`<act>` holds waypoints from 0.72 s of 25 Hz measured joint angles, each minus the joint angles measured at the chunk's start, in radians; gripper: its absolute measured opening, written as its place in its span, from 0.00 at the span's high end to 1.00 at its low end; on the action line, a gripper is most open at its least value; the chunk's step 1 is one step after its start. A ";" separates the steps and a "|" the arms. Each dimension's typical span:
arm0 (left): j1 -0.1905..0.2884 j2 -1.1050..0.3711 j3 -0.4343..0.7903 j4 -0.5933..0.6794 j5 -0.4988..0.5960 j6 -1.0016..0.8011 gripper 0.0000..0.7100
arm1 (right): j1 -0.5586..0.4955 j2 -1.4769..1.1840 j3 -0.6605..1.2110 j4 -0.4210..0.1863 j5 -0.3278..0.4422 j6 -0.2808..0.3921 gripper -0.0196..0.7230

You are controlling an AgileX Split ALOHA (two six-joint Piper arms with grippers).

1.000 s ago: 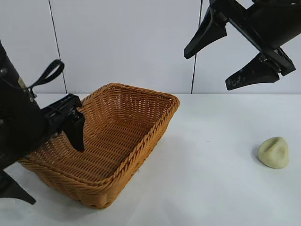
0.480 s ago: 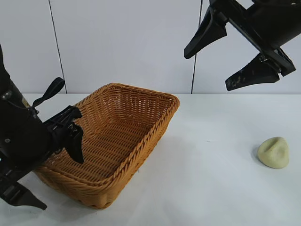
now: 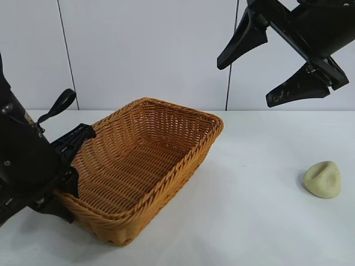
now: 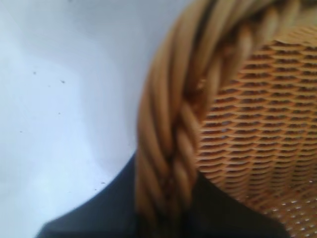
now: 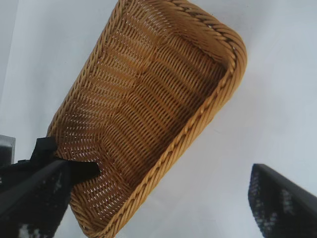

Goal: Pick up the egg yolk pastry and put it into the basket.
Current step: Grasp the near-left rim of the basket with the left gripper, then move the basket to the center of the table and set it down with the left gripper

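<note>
The left gripper [image 3: 69, 188] is clamped on the thick braided rim of the large rectangular orange-brown woven wicker basket [image 3: 166, 183], at the basket's end nearest the left arm; one dark finger sits inside the basket against its sloping wall and the other outside it, and the left wrist view shows the braid [image 4: 171, 148] running straight down between the two dark fingers [image 4: 99, 218] with the woven inner wall just beside it. The basket rests on the white table [image 3: 249, 221], its long axis slanting away from the gripped end, and its inside holds nothing. To the far side of the basket from the left gripper, well apart from it and close to the table's edge of view, lies the small pale yellow-cream rounded egg yolk pastry [image 3: 323, 179], matte and slightly dented, alone on the table surface and touched by nothing. High above the table, over the stretch between the basket and the pastry, hangs the right gripper [image 3: 277, 64], its two black fingers spread wide apart and empty. From the right wrist view the basket [image 5: 153, 114] appears below, with the left gripper [image 5: 74, 171] biting its rim at one short end.
</note>
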 joint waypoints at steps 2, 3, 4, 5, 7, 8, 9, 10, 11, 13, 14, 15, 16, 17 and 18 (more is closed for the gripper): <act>0.057 -0.008 -0.043 -0.036 0.075 0.143 0.88 | 0.000 0.000 0.000 0.000 0.003 0.000 0.04; 0.087 -0.008 -0.073 -0.060 0.107 0.234 0.88 | 0.000 0.000 0.000 0.000 0.005 0.000 0.04; 0.113 -0.004 -0.105 -0.080 0.149 0.313 0.88 | 0.000 0.000 0.000 0.000 0.008 0.000 0.04; 0.143 0.002 -0.133 -0.104 0.191 0.406 0.88 | 0.000 0.000 0.000 0.000 0.009 0.000 0.04; 0.191 0.028 -0.204 -0.143 0.265 0.587 0.88 | 0.000 0.000 0.000 -0.001 0.011 0.000 0.04; 0.210 0.047 -0.241 -0.156 0.304 0.656 0.88 | 0.000 0.000 0.000 -0.001 0.013 0.000 0.04; 0.226 0.065 -0.273 -0.163 0.348 0.732 0.88 | 0.000 0.000 0.000 -0.001 0.013 0.000 0.04; 0.237 0.089 -0.311 -0.163 0.385 0.801 0.88 | 0.000 0.000 0.000 -0.001 0.014 0.002 0.04; 0.242 0.115 -0.350 -0.161 0.430 0.854 0.88 | 0.000 0.000 0.000 -0.001 0.015 0.002 0.04; 0.245 0.165 -0.425 -0.141 0.510 0.959 0.88 | 0.000 0.000 0.000 -0.001 0.015 0.002 0.04; 0.245 0.192 -0.464 -0.135 0.538 0.995 0.88 | 0.000 0.000 0.000 -0.001 0.015 0.002 0.04; 0.245 0.217 -0.502 -0.127 0.568 1.018 0.88 | 0.000 0.000 0.000 -0.001 0.016 0.002 0.04; 0.244 0.237 -0.531 -0.122 0.589 1.036 0.88 | 0.000 0.000 0.000 -0.001 0.019 0.002 0.04; 0.242 0.257 -0.561 -0.122 0.599 1.048 0.88 | 0.000 0.000 0.000 -0.001 0.020 0.002 0.04; 0.242 0.275 -0.585 -0.121 0.599 1.062 0.88 | 0.000 0.000 0.000 -0.001 0.022 0.002 0.04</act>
